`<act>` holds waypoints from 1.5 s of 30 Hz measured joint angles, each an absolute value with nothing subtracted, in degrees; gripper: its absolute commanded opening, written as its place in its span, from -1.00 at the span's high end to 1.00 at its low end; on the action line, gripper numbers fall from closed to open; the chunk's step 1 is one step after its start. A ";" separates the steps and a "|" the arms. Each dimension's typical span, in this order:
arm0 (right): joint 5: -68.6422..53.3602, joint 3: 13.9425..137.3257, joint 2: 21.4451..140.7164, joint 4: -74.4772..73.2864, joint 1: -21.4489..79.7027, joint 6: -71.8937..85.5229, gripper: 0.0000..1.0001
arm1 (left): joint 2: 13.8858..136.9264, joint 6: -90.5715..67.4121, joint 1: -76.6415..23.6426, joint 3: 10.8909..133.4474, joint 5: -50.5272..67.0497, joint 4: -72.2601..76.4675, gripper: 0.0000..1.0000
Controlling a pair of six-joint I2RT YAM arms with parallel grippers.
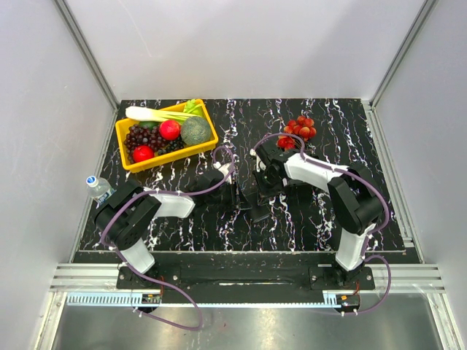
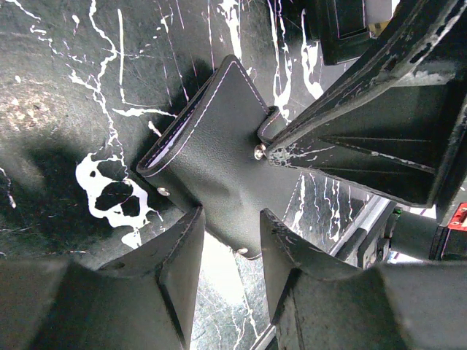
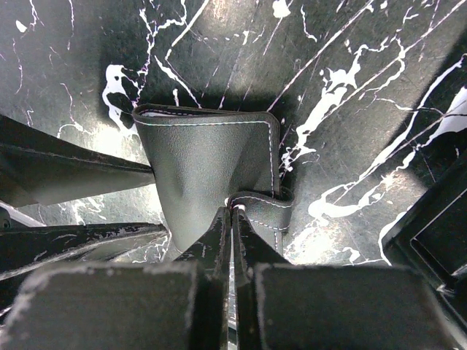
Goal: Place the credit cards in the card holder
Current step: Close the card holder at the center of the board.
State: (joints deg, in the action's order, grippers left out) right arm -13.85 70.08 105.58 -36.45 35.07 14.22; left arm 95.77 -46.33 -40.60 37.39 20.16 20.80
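A: Right gripper (image 3: 232,213) status?
B: Pinched shut on card holder (image 3: 208,164) snap tab (image 3: 264,208), straight ahead of fingertips.
A: Left gripper (image 2: 232,216)?
B: Spread wide, holder's near corner between fingers.

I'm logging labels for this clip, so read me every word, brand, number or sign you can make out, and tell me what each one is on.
No text can be read in any view.
On the water bottle: the label is too small to read.
On the card holder: plain black, only stitching and snaps, with no brand or lettering showing.
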 measured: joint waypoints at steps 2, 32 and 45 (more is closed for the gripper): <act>-13.67 70.28 105.82 -36.64 35.07 14.52 1.00 | 95.77 -46.33 -40.60 37.39 20.16 20.78 0.20; -8.58 77.69 111.50 -44.62 37.60 17.82 1.00 | 96.23 -46.33 -40.49 37.80 20.49 20.51 0.20; -5.06 79.22 113.16 -46.65 39.29 21.15 1.00 | 96.27 -46.33 -40.45 37.80 20.62 20.53 0.20</act>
State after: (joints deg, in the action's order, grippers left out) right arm -5.06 79.22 113.16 -46.65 39.29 21.15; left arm 96.27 -46.33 -40.45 37.80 20.62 20.53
